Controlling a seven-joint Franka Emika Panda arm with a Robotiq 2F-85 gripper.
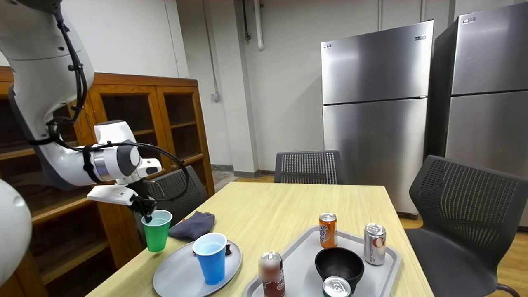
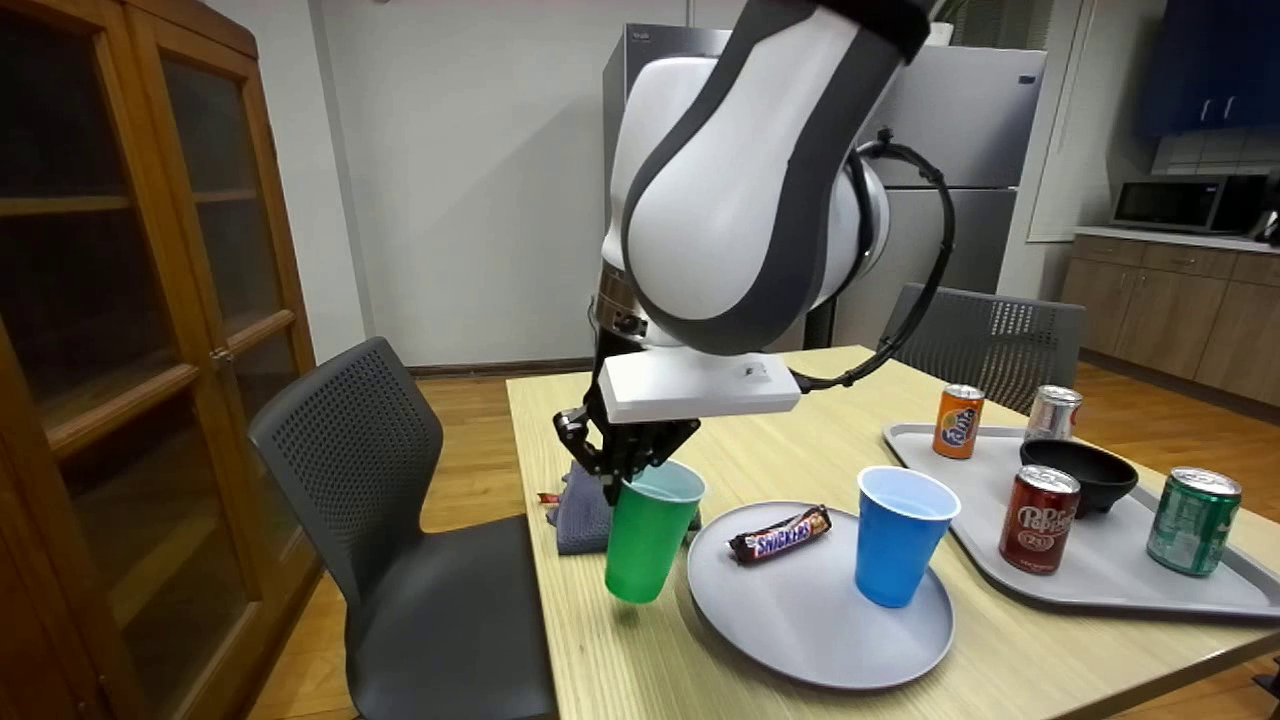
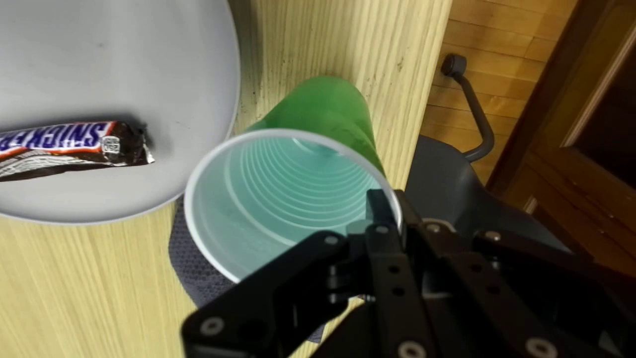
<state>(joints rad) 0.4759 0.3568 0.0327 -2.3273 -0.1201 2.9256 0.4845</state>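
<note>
Pale table [image 2: 585, 650] lies below, and gripper [image 3: 395, 214] pinches rim of green cup [image 3: 298, 169], its body approx. 10 o'clock from it (wrist view), long axis roughly upright, base prob. not touching.

Both exterior views face fridges [image 1: 374, 140] across the shared table [image 1: 284, 206]; wrist view looks down, close over the green cup [image 3: 283, 194].

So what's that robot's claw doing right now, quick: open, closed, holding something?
Gripper: closed, holding the green plastic cup by its rim.
</note>
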